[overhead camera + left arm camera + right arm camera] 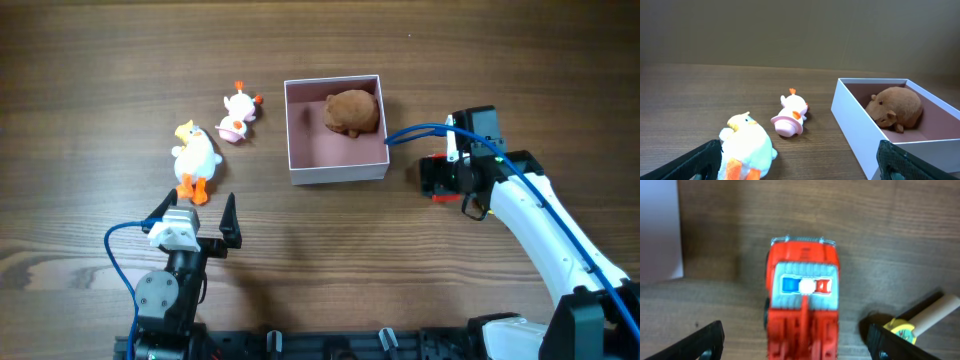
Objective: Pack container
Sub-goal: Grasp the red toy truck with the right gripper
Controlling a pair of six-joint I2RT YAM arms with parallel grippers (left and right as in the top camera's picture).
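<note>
The container (337, 171), a square white box with a pink inside, sits at mid table and holds a brown plush animal (352, 112). It also shows in the left wrist view (855, 125) with the plush (895, 107). A white duck plush with orange feet (195, 158) and a small pink-and-white chick toy (238, 115) lie left of the box. My left gripper (195, 215) is open and empty just in front of the duck (747, 150). My right gripper (447, 178) is open, its fingers either side of a red toy fire truck (802, 305) right of the box.
A small yellow piece on a pale stick (922, 320) lies on the table just right of the truck, by my right finger. The box's white wall (660, 230) is close on the truck's left. The chick (791, 117) lies between the duck and the box.
</note>
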